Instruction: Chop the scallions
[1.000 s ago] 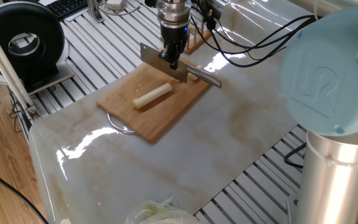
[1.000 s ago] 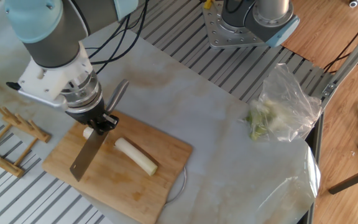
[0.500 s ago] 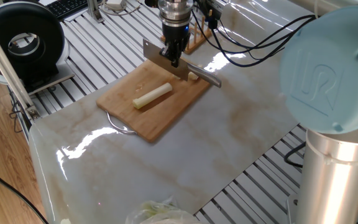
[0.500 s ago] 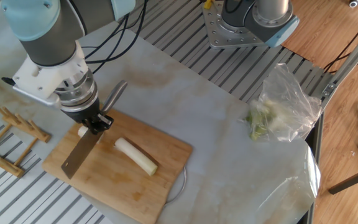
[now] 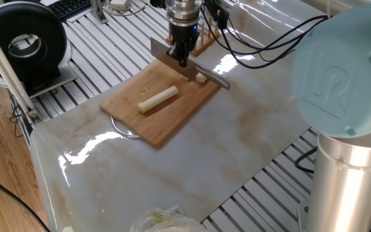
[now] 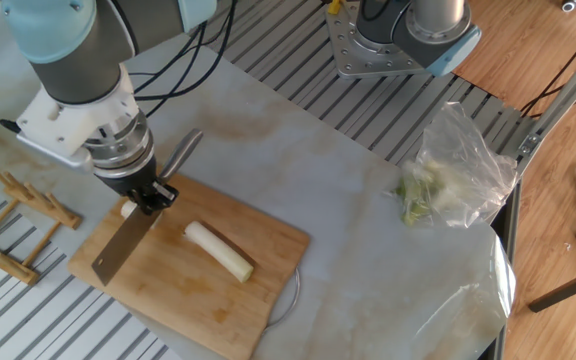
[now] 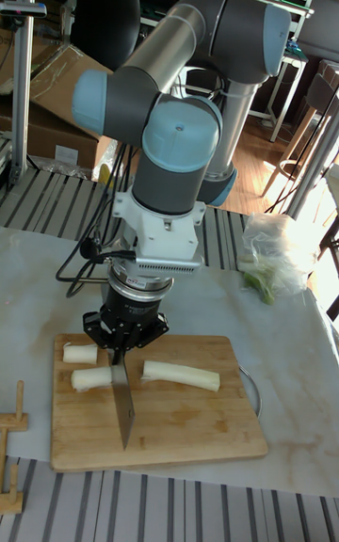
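Over the cutting board (image 5: pixel 156 109) the gripper (image 6: pixel 146 196) is clamping a knife (image 6: pixel 118 250) — fingers closed on the top of its blade near the handle. Scallions (image 7: pixel 181 374) are lying on the board, two cut chunks (image 7: pixel 80 354) beside the blade. Squaring the blade across the stalk would cut cleanly. On the bench, a plastic bag (image 6: pixel 458 165) is holding leafy greens.
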### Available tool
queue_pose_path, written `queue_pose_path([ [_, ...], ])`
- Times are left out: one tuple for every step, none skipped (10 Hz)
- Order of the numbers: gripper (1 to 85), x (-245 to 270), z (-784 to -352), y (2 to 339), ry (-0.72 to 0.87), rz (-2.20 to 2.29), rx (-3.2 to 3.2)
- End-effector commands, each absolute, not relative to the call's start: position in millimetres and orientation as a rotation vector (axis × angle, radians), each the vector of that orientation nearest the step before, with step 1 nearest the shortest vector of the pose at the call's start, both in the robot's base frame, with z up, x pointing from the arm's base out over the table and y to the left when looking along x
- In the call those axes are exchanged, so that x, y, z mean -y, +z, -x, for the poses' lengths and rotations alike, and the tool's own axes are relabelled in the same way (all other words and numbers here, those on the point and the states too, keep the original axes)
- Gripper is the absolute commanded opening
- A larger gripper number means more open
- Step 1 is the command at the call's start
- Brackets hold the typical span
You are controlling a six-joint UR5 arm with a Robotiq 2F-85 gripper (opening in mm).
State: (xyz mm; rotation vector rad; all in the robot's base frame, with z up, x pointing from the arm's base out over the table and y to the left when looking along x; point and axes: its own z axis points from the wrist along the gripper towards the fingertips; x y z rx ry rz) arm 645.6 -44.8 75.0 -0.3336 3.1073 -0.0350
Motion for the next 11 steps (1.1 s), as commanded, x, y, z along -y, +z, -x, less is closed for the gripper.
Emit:
queue_pose_path([
  [1.3,52,-652,78,-0.041,0.318,-3.087],
  [1.3,55,-653,78,-0.046,0.323,-3.085],
  [1.3,57,-652,77,-0.044,0.328,-3.084],
  [1.3,58,-650,76,-0.046,0.342,-3.088],
  [1.3,56,-647,76,-0.032,0.345,-3.096],
  [1.3,54,-646,76,-0.017,0.343,-3.1],
  [1.3,47,-644,76,0.025,0.326,-3.106],
  [1.3,40,-643,77,0.062,0.312,-3.111],
  [1.3,35,-643,78,0.082,0.301,-3.115],
  [1.3,34,-644,80,0.084,0.303,-3.115],
  [1.3,29,-643,84,0.099,0.306,-3.118],
])
